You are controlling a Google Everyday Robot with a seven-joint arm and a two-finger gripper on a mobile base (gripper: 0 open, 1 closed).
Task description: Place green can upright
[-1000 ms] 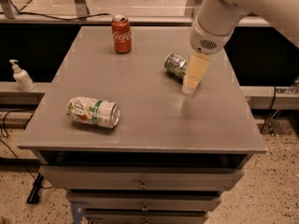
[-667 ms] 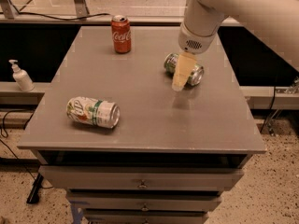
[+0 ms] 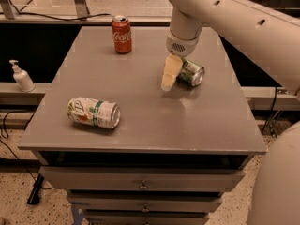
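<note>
I have the claw (image 3: pixel 167 82) low over the tabletop (image 3: pixel 140 135), right of centre, its tip almost on the surface; the green can (image 3: pixel 192 72) lies on its side just to the claw's right, towards the back-right of the tabletop. I cannot tell how far open the claw is, but it has no hold of the can yet; the 2 look touching or nearly so, and the arm (image 3: pixel 225 13) hides where they meet.

The risks, as I judge them: the can is round and lying down, so a sideways nudge from the claw could roll it towards the right edge, which is near; if the claw sits beside it rather than around it, closing would only shove it; a grip close to 1 end could let it swing or slip as I tip it up; thin aluminium may dent under a hard squeeze; released while tilted, it would topple and roll again. The red can (image 3: pixel 122 34) and the white can (image 3: pixel 93 112) are well apart from it, so I expect no collision there.
</note>
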